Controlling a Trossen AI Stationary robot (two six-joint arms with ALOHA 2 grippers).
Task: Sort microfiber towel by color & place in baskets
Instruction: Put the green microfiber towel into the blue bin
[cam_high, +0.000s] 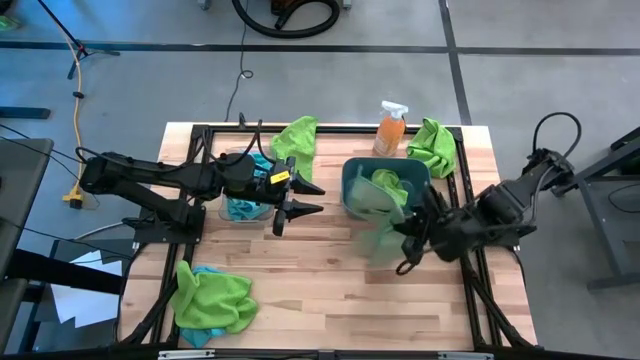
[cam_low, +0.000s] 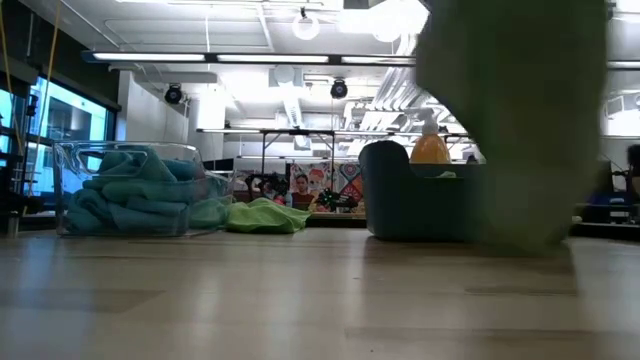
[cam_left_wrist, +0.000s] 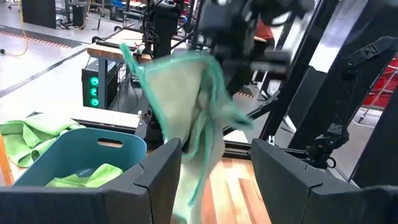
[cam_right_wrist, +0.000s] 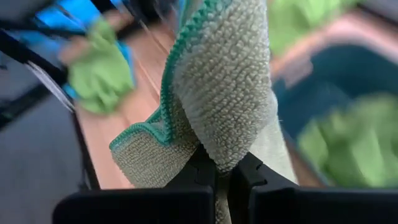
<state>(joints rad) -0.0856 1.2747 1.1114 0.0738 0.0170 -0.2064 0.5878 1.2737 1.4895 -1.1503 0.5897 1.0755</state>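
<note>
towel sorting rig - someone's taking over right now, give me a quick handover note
Right gripper: shut on a pale green towel, held up beside the teal tub.
Left gripper: open, holds nothing, beside the clear bin.
Done: blue towels fill the clear bin; a green towel lies in the teal tub.
Left: drop the held towel in the tub, likely. Then sort the loose green towel behind the clear bin, the green one by the orange spray bottle, and the green and blue pile at the near left corner.
</note>
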